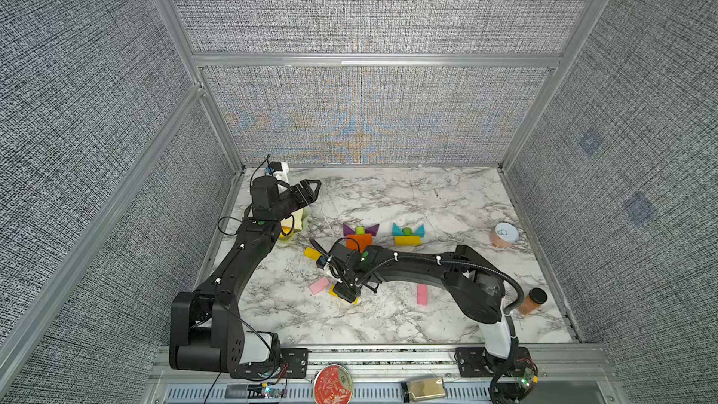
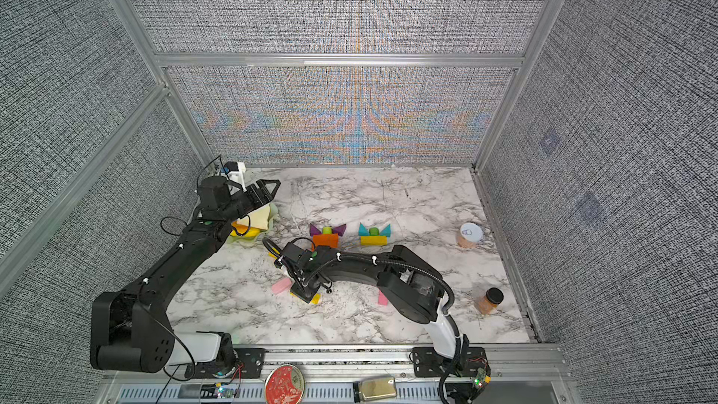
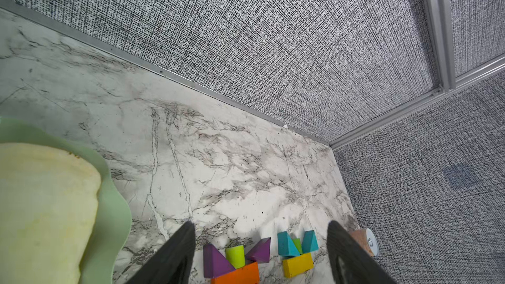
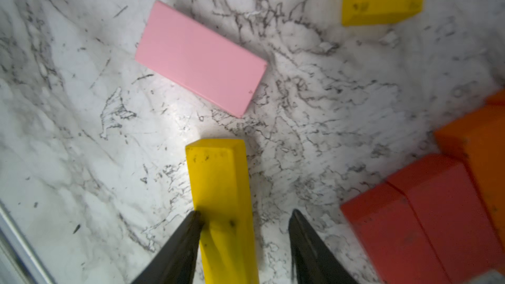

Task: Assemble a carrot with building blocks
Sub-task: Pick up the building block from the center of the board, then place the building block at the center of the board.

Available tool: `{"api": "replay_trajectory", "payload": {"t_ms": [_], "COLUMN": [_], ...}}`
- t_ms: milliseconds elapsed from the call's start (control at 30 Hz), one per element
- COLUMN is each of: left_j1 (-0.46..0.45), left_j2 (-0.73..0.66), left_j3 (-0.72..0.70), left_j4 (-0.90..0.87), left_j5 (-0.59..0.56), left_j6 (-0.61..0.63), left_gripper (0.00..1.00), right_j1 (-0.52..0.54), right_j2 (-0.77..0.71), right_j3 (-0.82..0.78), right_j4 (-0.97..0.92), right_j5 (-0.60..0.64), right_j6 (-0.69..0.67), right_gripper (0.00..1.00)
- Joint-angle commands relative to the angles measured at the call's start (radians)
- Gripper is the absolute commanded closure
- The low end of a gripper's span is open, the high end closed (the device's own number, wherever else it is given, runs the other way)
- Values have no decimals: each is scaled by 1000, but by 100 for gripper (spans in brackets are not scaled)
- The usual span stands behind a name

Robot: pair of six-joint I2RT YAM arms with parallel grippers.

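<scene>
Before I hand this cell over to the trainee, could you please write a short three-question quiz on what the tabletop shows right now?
1. True or false: nothing lies between the jaws of the right gripper.
2. Which colour are the triangles flanking the green stub next to the orange block? A teal, B purple, C red.
3. Fill in: the bread slice lies on a pale green ____.
Key: 1 false, its open jaws straddle a yellow bar; 2 B, the purple triangles; 3 plate.
</scene>
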Motion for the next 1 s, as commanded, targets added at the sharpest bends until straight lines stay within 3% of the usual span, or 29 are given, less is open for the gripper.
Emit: {"api": "replay_trajectory", "payload": {"t_ms": [0, 200, 367, 500, 667, 833, 967], "left_j1": [4, 6, 6, 6, 6, 6, 5], "left_j2": [2, 6, 6, 8, 8, 7, 12], "left_j3": [-1, -1, -1, -2, -2, -9, -17], "left_j4": [29, 30, 35, 37, 39, 60, 84], "left_j5": [12, 18, 23, 23, 31, 57, 85], "left_j6": [-6, -10, -12, -12, -16, -40, -67], "left_gripper": [23, 23, 23, 23, 23, 23, 23], "right_j1": [7, 19, 34, 44, 28, -115, -286], "right_j2": [16, 21, -2, -64, -190, -375, -448], "right_j3": [0, -19, -34, -43, -67, -260, -362], "right_j4": [-25, -10, -5, 1, -61, -94, -69], "right_j5": [8, 21, 37, 48, 205, 308, 303], "right_j6": [-5, 6, 13, 19, 53, 79, 52], "right_gripper": [46, 54, 69, 74, 76, 76, 77]}}
